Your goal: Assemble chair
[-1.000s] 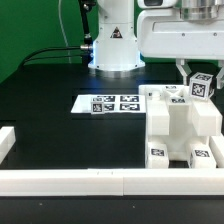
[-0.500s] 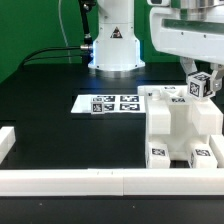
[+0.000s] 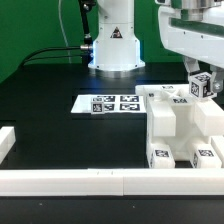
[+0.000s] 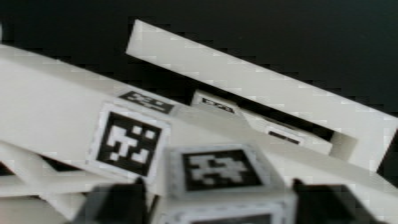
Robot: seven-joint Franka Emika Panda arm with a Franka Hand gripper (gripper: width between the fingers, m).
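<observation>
So the gripper (image 3: 203,78) is hanging over the top far corner of the build, and its two dark fingers (image 4: 118,205) are sitting on either side of a small tagged block (image 4: 217,170). Honestly I can't tell whether the pads are pinching it or standing just clear of it, since the wrist view is too blurry there. That block is sitting at the top of the half-built chair (image 3: 178,125), at the end toward the exterior view's right. The chair itself is looking like a chunky white stack with tags on its front faces. It's sitting on the black table (image 3: 50,125) at the exterior view's right, right up against the white front rail (image 3: 80,181). The marker board (image 3: 110,103) is lying just beside it toward the exterior view's left, and the robot base (image 3: 115,45) is standing behind that board.
</observation>
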